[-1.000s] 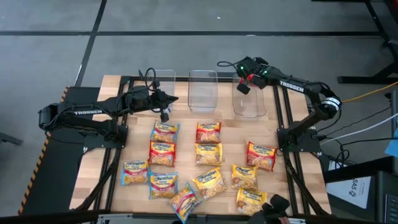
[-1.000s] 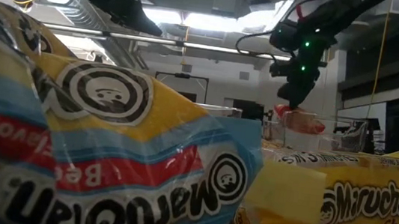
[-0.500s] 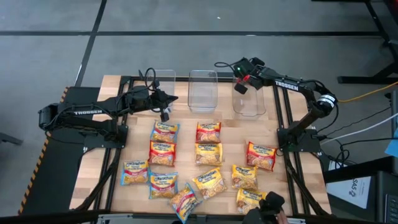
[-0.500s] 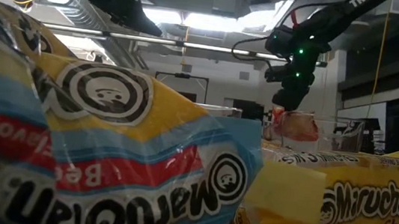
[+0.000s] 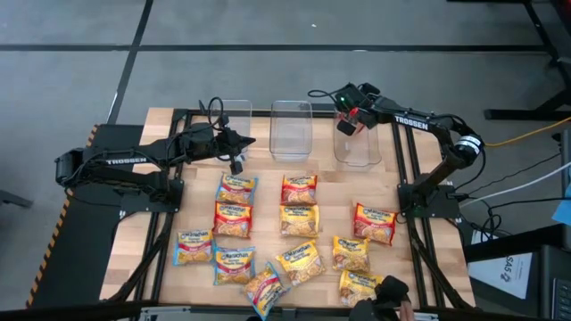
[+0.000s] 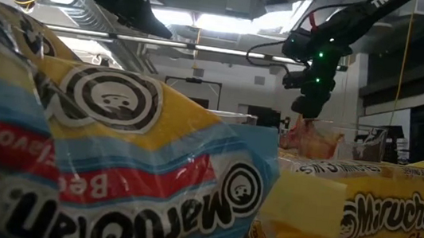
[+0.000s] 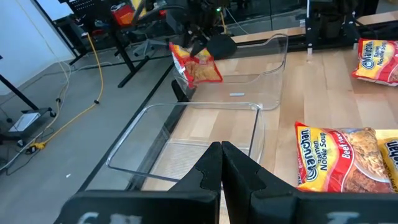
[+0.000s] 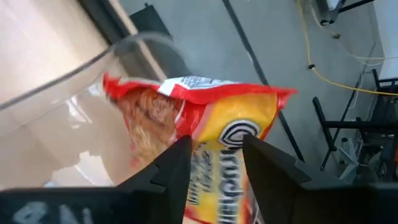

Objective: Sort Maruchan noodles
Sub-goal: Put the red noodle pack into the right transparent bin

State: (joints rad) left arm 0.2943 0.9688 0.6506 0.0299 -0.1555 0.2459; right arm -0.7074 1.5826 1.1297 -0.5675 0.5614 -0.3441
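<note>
Loose packets: eleven Maruchan noodles (image 5: 294,218) lie flat on the counter (image 5: 397,281), spread in rough rows on the near side, well apart from both grippers.
Nearest packets to the arms: a blue-trimmed packet (image 5: 236,188) just in front of the left arm; a red-trimmed packet (image 5: 299,188) beside it, between the two arms.
Left gripper (image 5: 237,160): hovers over the counter near the left bin (image 7: 186,146), fingers pressed together, holding nothing. It waits.
Bins: three clear bins stand in a row along the far edge: left, middle bin (image 5: 291,129), right bin (image 5: 357,141).
Right gripper (image 5: 346,123): opening to release a red-trimmed packet (image 8: 199,134), at the far left corner of the right bin.
Packet being released: still on edge between the fingers, long axis near vertical, lower end dipped below the bin's rim in the left wrist view (image 7: 196,65); whether it touches the bin floor I cannot tell.
Key relation: the packet lies straight below the right gripper and over the bin's open mouth, close to the bin's wall rather than its centre.
Judgement: the drop into the right bin is under way; letting go here should land the packet inside, though it may lean against the wall.
Nearer arm for the rest: left arm for the blue packets, right arm for the lone red one (image 5: 375,223) on the right.
</note>
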